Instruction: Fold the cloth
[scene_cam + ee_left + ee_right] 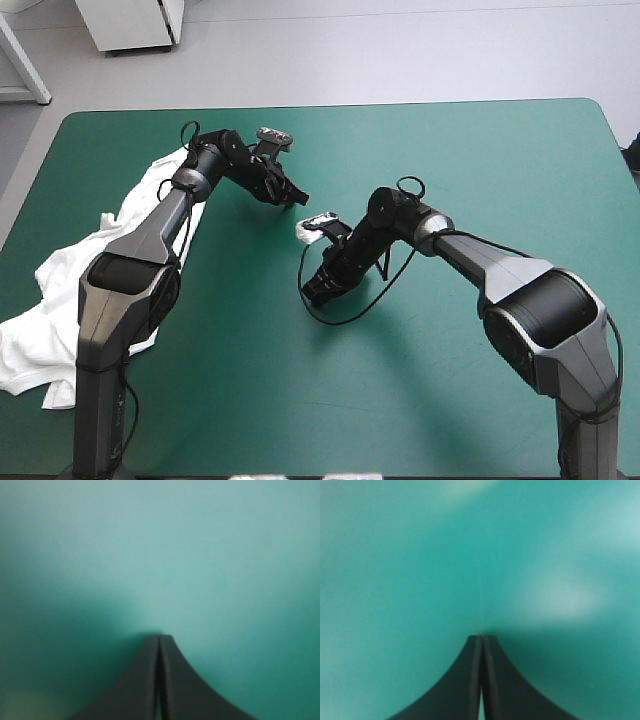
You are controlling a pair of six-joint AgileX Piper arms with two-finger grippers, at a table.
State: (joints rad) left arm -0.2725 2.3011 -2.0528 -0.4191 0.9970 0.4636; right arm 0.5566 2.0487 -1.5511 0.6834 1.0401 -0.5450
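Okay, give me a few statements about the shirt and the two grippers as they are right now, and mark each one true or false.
1. The T-shirt lies crumpled by the table's left edge. True.
2. The left gripper is shut on the T-shirt. False: it is shut on nothing, and only the teal-green cover shows ahead of it.
3. The right gripper is open. False: its fingers meet in one pointed arch.
4. Both grippers are over bare cover near the table's middle, apart from the T-shirt. True.
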